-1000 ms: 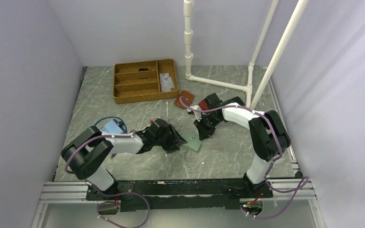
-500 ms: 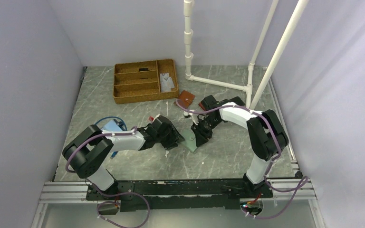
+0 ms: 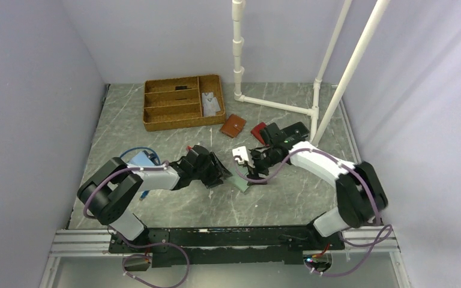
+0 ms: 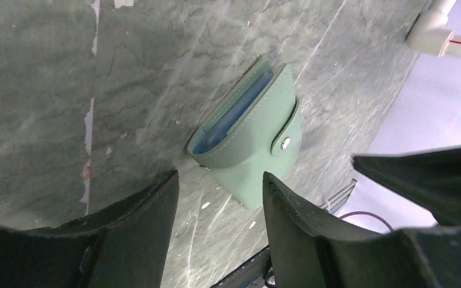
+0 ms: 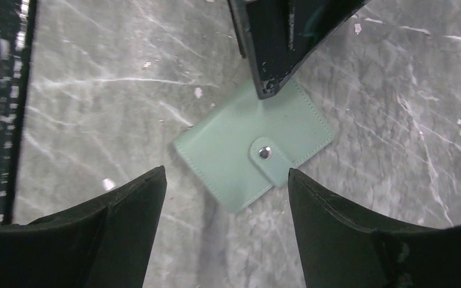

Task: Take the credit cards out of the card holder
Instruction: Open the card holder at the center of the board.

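The card holder [image 3: 244,182] is a mint-green folded wallet with its snap tab fastened, lying flat on the marble table. In the left wrist view the card holder [image 4: 253,143] lies just beyond my open left gripper [image 4: 219,180], with blue inner pockets showing at its open edge. My left gripper [image 3: 221,175] sits at its left side, and one left fingertip [image 5: 268,90] is by its near edge. My right gripper [image 5: 227,174] hovers open above the card holder [image 5: 246,157], with nothing between the fingers. The credit cards are hidden.
A wicker tray [image 3: 156,111] stands at the back left. A brown wallet [image 3: 233,126] and a red wallet [image 3: 258,131] lie behind the right gripper [image 3: 253,171]. A white pipe frame [image 3: 276,105] stands at the back right. A light blue flat piece with a blue cable [image 3: 141,159] lies beside the left arm.
My right gripper has opened wide and its arm has swung out to the right. The left gripper has barely shifted. The card holder stays on the table.
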`<action>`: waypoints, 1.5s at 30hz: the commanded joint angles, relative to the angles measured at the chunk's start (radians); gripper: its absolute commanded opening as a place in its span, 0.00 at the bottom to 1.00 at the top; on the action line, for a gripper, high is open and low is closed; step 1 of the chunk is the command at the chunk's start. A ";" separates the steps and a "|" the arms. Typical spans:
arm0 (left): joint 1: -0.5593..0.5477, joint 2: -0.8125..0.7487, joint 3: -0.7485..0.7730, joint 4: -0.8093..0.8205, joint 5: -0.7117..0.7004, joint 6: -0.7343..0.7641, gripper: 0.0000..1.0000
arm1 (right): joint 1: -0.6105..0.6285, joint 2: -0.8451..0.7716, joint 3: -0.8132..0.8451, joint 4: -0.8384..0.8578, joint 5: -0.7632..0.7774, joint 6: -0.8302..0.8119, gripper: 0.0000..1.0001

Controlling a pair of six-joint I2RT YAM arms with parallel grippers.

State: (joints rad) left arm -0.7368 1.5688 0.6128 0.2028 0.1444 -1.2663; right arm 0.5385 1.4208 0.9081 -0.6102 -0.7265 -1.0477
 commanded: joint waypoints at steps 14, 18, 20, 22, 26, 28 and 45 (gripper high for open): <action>0.006 0.130 0.093 -0.168 -0.011 -0.107 0.50 | 0.067 0.308 0.147 0.145 0.165 0.013 0.59; 0.016 0.148 0.092 -0.164 -0.011 -0.103 0.48 | 0.072 0.326 0.142 0.127 0.201 -0.015 0.52; 0.026 0.154 0.082 -0.160 -0.013 -0.102 0.43 | 0.072 0.331 0.143 0.115 0.216 -0.025 0.48; 0.037 0.160 0.069 -0.150 -0.020 -0.103 0.40 | 0.072 0.335 0.145 0.098 0.219 -0.036 0.40; 0.072 0.188 0.062 -0.142 -0.019 -0.070 0.24 | 0.072 0.342 0.166 0.061 0.203 -0.031 0.21; 0.089 0.202 0.060 -0.141 -0.017 -0.044 0.18 | 0.068 0.337 0.175 0.047 0.180 -0.017 0.16; 0.171 0.203 0.094 -0.201 -0.016 0.144 0.09 | -0.105 0.277 0.186 0.041 0.126 0.085 0.07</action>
State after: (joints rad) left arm -0.5957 1.7309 0.7212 0.1932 0.2871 -1.2423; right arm 0.4679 1.7332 1.0672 -0.5571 -0.6373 -0.9993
